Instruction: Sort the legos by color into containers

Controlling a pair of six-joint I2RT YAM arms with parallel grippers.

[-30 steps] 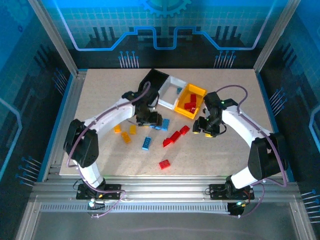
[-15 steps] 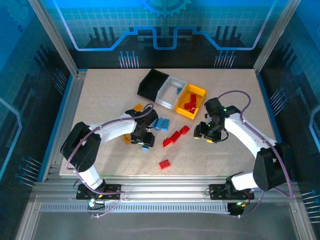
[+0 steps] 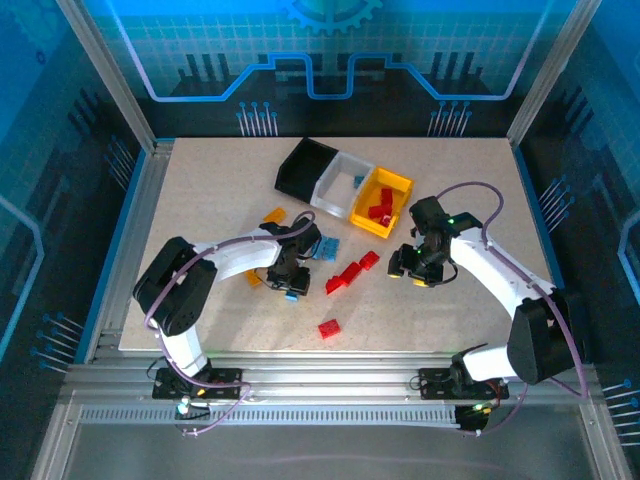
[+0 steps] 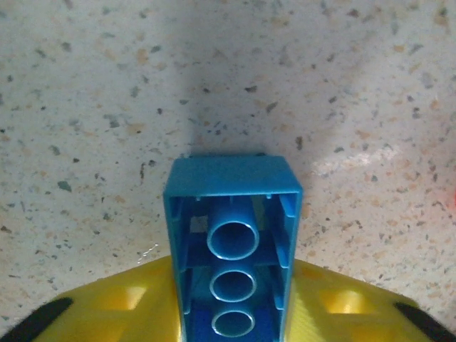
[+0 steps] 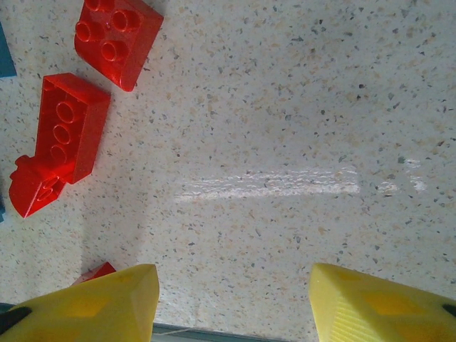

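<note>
Logged the containers as three joined open bins in a slanted row at the far centre of the table point(image 3: 480, 190): black bin point(image 3: 300, 165) on the left, white bin point(image 3: 335, 192) in the middle, yellow-orange bin point(image 3: 397, 180) on the right. Spotted red bricks point(image 3: 380, 210) inside the yellow-orange bin and a small blue piece point(image 3: 358, 181) inside the white bin. Found the other legos loose on the table in front of the bins: orange brick point(image 3: 274, 214) nearest the black bin, second orange brick point(image 3: 252, 278) tucked against the left arm, light-blue pair point(image 3: 328, 247) just beside the left wrist, red cluster point(image 3: 348, 275) between the two grippers, lone red brick point(image 3: 328, 328) nearer the bases. Caught the left gripper point(image 4: 231, 313) closed on a light-blue brick point(image 4: 231, 214), with yellow fingers point(image 4: 121, 306) tight against both long sides, hollow underside and three tubes facing the wrist camera, far end sticking out past the fingertips above speckled table. Couldn't tell whether lifted or touching the surface. Found the right gripper point(image 5: 235, 306) spread wide with nothing between its fingers, hovering over bare table just right of the red cluster. Noted in its wrist view a square red brick point(image 5: 117, 39) studs-up and a long red brick point(image 5: 71, 125) hollow-side-up, both at far left ahead of the fingers, apart from them.
</note>
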